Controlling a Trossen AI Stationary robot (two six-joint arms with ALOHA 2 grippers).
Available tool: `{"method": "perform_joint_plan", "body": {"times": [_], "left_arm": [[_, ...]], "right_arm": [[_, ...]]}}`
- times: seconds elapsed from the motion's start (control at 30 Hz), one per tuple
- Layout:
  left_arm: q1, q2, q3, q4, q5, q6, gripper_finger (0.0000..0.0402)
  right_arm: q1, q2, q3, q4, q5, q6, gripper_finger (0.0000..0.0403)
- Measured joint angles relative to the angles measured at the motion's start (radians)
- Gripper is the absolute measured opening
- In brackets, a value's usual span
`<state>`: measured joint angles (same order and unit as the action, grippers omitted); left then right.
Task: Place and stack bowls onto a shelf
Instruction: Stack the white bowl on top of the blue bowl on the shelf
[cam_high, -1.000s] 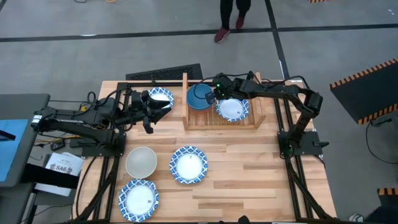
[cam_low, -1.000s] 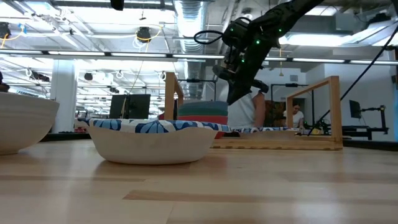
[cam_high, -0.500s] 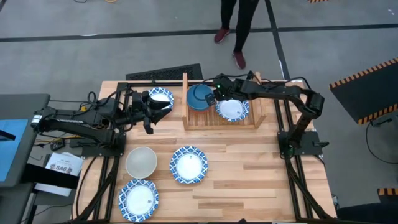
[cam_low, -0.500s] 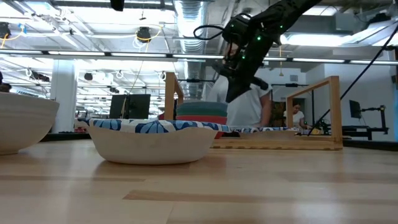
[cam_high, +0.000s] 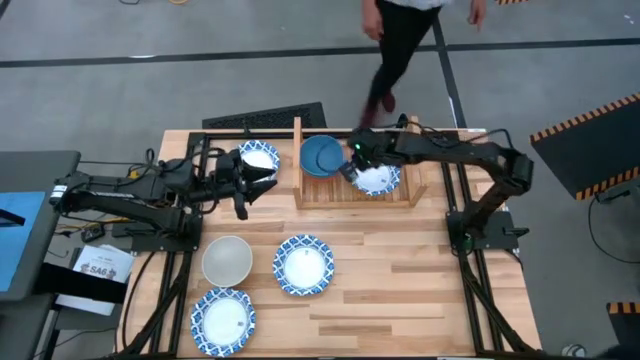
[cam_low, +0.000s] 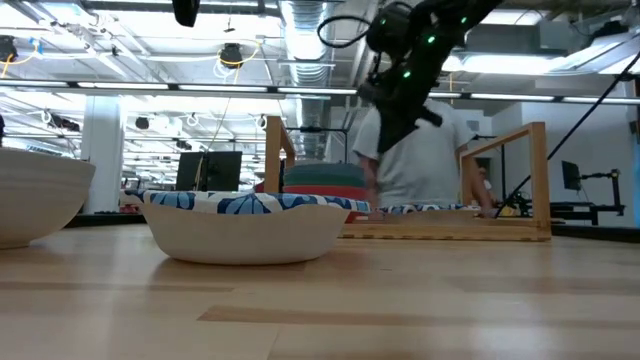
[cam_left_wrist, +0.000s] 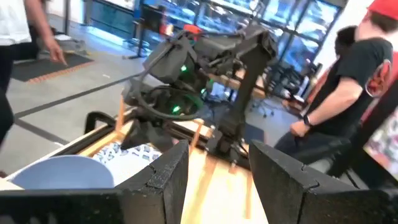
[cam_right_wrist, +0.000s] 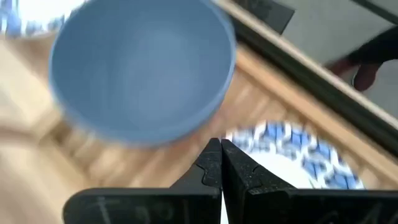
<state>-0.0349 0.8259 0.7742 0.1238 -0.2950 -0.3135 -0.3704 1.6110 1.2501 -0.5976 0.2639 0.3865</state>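
1. Round plain blue bowl (cam_high: 322, 155) atop a stack in the light-wood slatted rack (cam_high: 357, 193), beside a white bowl with blue patterned rim (cam_high: 378, 179).
2. Right gripper (cam_high: 349, 170) clenched, empty, hovering between those two bowls.
3. Left gripper (cam_high: 262, 176) spread, over another blue-rimmed white bowl (cam_high: 258, 156) just outside the rack; hold unclear.

A white label (cam_high: 105, 268) beside the table's left edge carries dark print that reads roughly "SA6"; no other text is legible.
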Motion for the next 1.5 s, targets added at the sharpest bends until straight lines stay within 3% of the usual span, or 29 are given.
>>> {"method": "perform_joint_plan", "body": {"times": [0.23,0.43,0.63,0.83,0.97,1.1,1.23,1.5], "left_arm": [[0.000,0.000,0.001,-0.115,0.080,0.039,0.0153],[0.000,-0.001,-0.014,-0.099,0.136,0.031,0.0153],[0.000,-0.009,-0.059,-0.074,0.152,-0.008,0.0153],[0.000,-0.009,-0.064,-0.100,0.221,-0.021,0.0153],[-0.001,-0.002,-0.010,-0.386,0.337,0.023,0.0153],[0.000,0.049,0.066,-0.768,0.339,0.044,0.0153],[-0.001,0.120,0.080,-1.006,0.378,0.131,0.0153],[-0.089,0.284,0.080,-1.087,0.404,0.345,0.0161]], "right_arm": [[0.149,-0.225,-0.177,0.008,-0.026,0.072,0.0020],[0.359,-0.412,-0.343,0.283,-0.048,0.241,0.0020],[0.491,-0.452,-0.370,0.512,0.046,0.264,0.0030],[0.500,-0.439,-0.371,0.591,0.055,0.261,0.0043],[0.497,-0.431,-0.370,0.603,0.054,0.261,0.0045],[0.497,-0.426,-0.370,0.602,0.053,0.260,0.0046],[0.497,-0.426,-0.370,0.604,0.051,0.260,0.0046],[0.496,-0.426,-0.370,0.588,0.048,0.260,0.0046]]}}
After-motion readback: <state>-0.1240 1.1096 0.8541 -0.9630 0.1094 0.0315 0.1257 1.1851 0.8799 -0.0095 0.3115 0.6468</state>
